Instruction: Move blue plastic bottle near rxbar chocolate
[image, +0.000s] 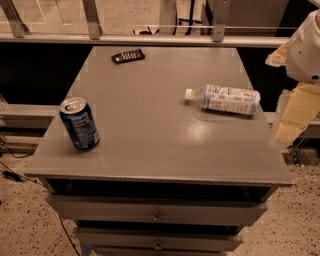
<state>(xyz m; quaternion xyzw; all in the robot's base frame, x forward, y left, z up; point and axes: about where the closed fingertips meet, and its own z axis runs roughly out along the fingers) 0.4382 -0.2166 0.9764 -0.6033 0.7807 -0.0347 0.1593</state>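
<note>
The bottle (226, 99) lies on its side at the right of the table (150, 155), cap pointing left. The bar (128, 55) sits at the far edge, upper left of centre, well apart from it. The gripper (292, 117) hangs at the right edge of the frame, just off the table and near the bottle's base; it is wide open. A can (79, 124) stands at the left. The step looks like the approach: next, reach over the bottle and grasp across its body.
</note>
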